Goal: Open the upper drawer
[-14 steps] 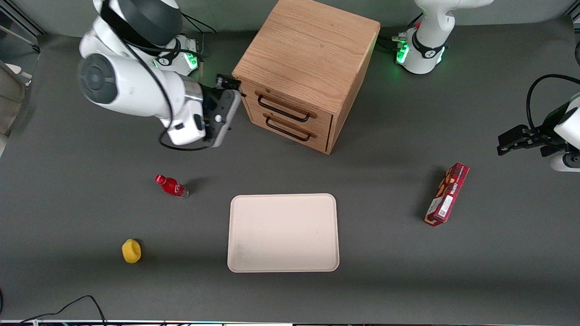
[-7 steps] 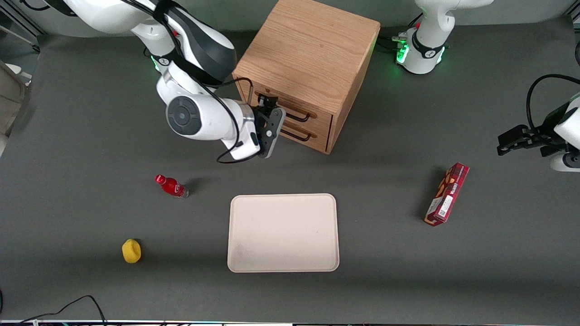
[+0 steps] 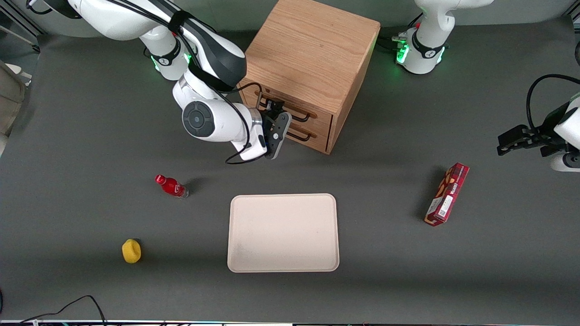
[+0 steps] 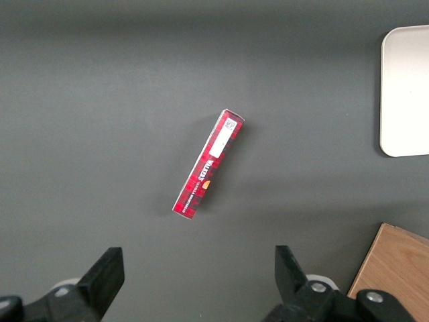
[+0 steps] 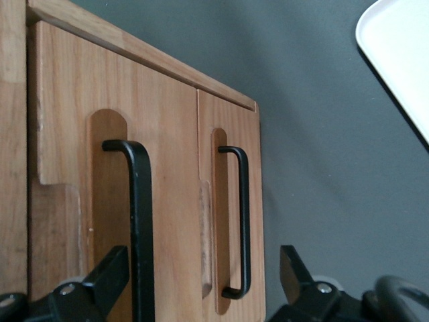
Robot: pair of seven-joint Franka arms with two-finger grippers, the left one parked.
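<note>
The oak cabinet [image 3: 312, 50] stands at twelve o'clock on the grey table, its drawer fronts angled toward about seven o'clock. The upper drawer [image 3: 319, 115] is shut, flush beneath the cabinet top, with the bottom drawer [image 3: 317, 136] directly below it.

The main risk, as I judge it, is catching the wrong pull. In the wrist view, both the upper drawer's black wire handle [image 5: 139, 201] and the bottom drawer's handle [image 5: 242, 215] fall within the span of the spread fingers. The upper handle lines up almost with one fingertip [image 5: 114, 265] rather than sitting midway. Closing from here could clip the bar with a fingertip or pinch nothing. Pushing forward could jam that fingertip onto the bar or the wood.

The working arm reaches in from ten o'clock, its elbow folded over the cabinet's corner. Its wrist is turned so the gripper [image 3: 273, 108] points into the drawer fronts, just in front of the upper drawer and close to its handle [image 3: 304, 117]. The fingers are apart and hold nothing; whether they touch the bar I cannot tell.

A cream tray [image 3: 283, 233] lies at six o'clock from the cabinet, well apart.
</note>
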